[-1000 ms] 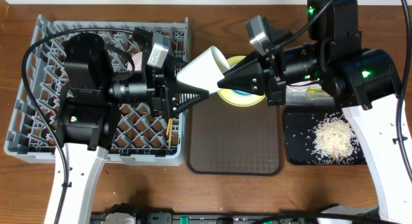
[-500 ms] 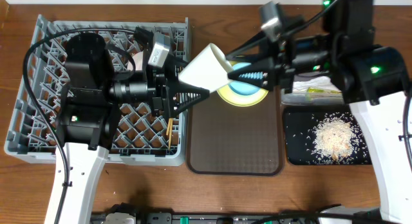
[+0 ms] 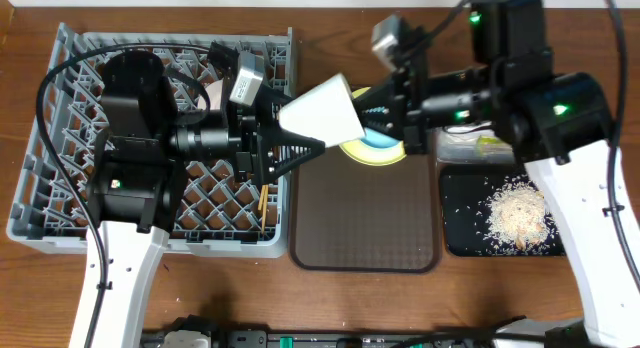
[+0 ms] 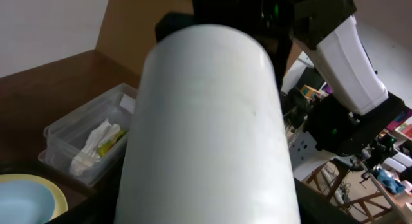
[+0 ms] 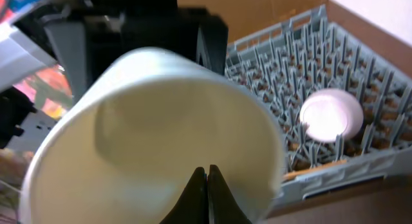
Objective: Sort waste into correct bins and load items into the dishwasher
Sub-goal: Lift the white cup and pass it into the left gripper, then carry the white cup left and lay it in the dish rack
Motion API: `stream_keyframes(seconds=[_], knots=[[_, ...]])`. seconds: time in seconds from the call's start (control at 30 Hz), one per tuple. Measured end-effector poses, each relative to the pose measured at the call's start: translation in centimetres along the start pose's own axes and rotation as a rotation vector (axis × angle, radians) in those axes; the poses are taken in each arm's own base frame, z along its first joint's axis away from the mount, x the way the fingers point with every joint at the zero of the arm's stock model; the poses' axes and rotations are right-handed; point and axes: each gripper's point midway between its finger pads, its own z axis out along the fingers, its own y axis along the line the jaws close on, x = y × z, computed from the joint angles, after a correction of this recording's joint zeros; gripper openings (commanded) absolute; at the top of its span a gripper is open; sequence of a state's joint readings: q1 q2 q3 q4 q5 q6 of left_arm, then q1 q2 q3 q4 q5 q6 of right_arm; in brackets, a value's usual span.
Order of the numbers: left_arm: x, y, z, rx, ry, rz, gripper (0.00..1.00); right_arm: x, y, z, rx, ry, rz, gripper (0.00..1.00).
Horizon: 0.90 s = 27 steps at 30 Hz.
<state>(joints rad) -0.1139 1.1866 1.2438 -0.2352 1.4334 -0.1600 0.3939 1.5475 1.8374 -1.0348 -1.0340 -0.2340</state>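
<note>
Left gripper (image 3: 298, 128) clamps white cup (image 3: 332, 108) at frame centre, mouth toward right gripper (image 3: 372, 116), its jaws pressed together at cup rim. Dish rack (image 3: 200, 243) edge just left; yellow plate (image 3: 385, 155) beneath; brown tray (image 3: 365, 218) below.

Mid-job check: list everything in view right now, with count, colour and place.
dish rack: one, grey, table left
chopsticks: two, it seems, wooden, in the rack's near right corner
small white cup: one, white, upturned in the rack
white bowl: one, white, held in the air right of the rack
plate: one, yellow, at the serving tray's far edge
light blue bowl: one, on the plate
serving tray: one, dark brown, centre
black tray: one, table right
rice scraps: one heap plus loose grains, whitish, in the black tray
clear tub: one, behind the black tray
napkin: one, white, in the tub
wrapper: one, green-yellow, in the tub
left gripper: closed on the white bowl's base
right gripper: shut, tips at the bowl's mouth
</note>
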Motion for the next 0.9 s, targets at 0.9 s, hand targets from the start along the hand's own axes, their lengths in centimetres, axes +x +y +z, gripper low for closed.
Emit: stream_keyframes(seconds=[0.9], knots=[[4.5, 11.0, -14.8, -0.683, -0.247, -0.638, 0.31, 4.9, -12.3, -12.3, 0.562, 0.003, 0.315, 0.26]])
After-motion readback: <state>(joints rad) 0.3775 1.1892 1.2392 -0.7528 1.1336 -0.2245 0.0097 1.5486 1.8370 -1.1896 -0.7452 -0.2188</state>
